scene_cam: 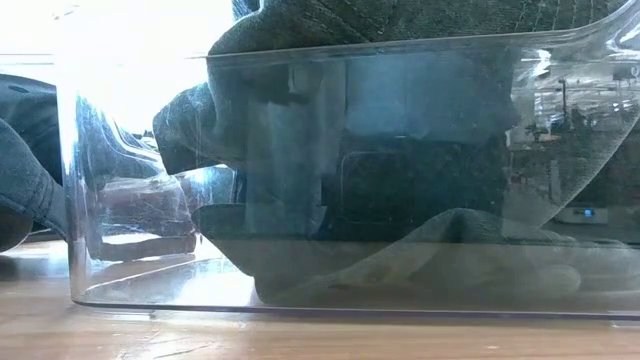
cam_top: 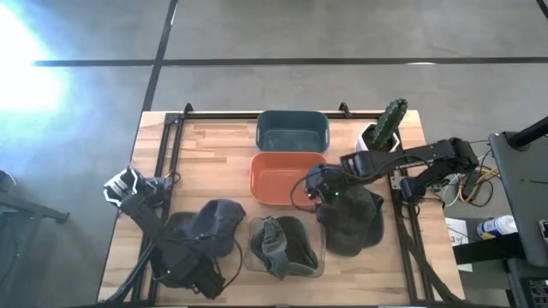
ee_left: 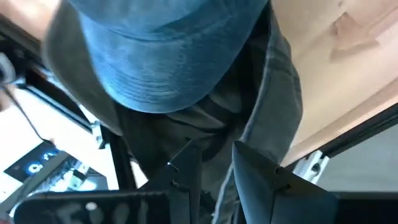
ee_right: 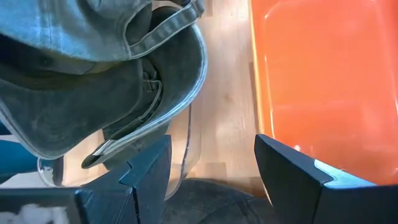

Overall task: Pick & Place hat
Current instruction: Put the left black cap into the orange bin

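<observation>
A blue denim hat (cam_top: 214,224) lies on the table's left near part, and it fills the left wrist view (ee_left: 161,56). My left gripper (cam_top: 199,250) (ee_left: 217,180) is partly open at its near edge. A dark grey hat (cam_top: 353,224) (ee_right: 205,202) lies flat on the wood at the right. My right gripper (cam_top: 315,195) (ee_right: 211,168) hovers open over that hat's left edge, beside the orange bin. A clear bin (cam_top: 282,248) (scene_cam: 130,200) holds more grey hats (ee_right: 93,81) (scene_cam: 400,30). My left gripper hovers over dark grey cloth (ee_left: 217,143) at the blue hat's edge, with nothing between its two fingers. The hat's crown bulges out ahead of the fingertips.
An orange bin (cam_top: 282,178) (ee_right: 323,81) sits mid-table, just left of my right gripper. A teal bin (cam_top: 293,130) stands behind it at the far edge. A potted cactus (cam_top: 384,128) stands at the far right. Bare wood shows at the far left.
</observation>
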`<state>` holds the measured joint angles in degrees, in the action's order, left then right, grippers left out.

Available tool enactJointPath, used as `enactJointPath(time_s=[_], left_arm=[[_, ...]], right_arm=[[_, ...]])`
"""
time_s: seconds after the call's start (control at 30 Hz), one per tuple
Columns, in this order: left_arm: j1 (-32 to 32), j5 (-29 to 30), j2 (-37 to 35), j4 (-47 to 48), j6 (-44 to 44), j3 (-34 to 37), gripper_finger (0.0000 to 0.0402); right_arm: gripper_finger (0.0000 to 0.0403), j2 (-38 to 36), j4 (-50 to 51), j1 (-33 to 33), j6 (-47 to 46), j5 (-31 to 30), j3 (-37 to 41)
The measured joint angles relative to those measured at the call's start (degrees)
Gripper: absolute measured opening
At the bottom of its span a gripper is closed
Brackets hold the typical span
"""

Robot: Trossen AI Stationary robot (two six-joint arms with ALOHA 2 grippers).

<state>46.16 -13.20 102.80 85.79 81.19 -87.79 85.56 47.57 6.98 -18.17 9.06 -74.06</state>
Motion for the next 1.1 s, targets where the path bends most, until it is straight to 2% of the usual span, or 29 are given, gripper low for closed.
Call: enactJointPath(time_s=[0.23,0.57,0.73,0.83,1.1], left_arm=[[-1.8,-4.0,0.0,-4.3,-0.4,3.4,0.0085],[-3.4,-1.3,-0.1,-5.2,-3.2,3.1,0.0085],[-3.4,-2.8,-0.1,-7.2,-6.2,3.9,0.0087],[-3.5,-3.0,-0.1,-7.3,-7.6,4.3,0.0101],[-4.0,-4.2,-0.1,-8.0,-10.2,5.4,0.0169]], right_arm=[[0.0226,0.0,0.0,-0.5,-0.4,1.0,0.0],[0.0226,0.0,0.0,-0.5,-1.8,2.0,0.1],[0.0226,0.0,0.1,-0.5,-1.8,2.0,0.1],[0.0226,0.0,0.1,-0.5,-1.8,2.0,0.1],[0.0226,0.0,0.0,-0.5,-1.8,1.9,0.4]])
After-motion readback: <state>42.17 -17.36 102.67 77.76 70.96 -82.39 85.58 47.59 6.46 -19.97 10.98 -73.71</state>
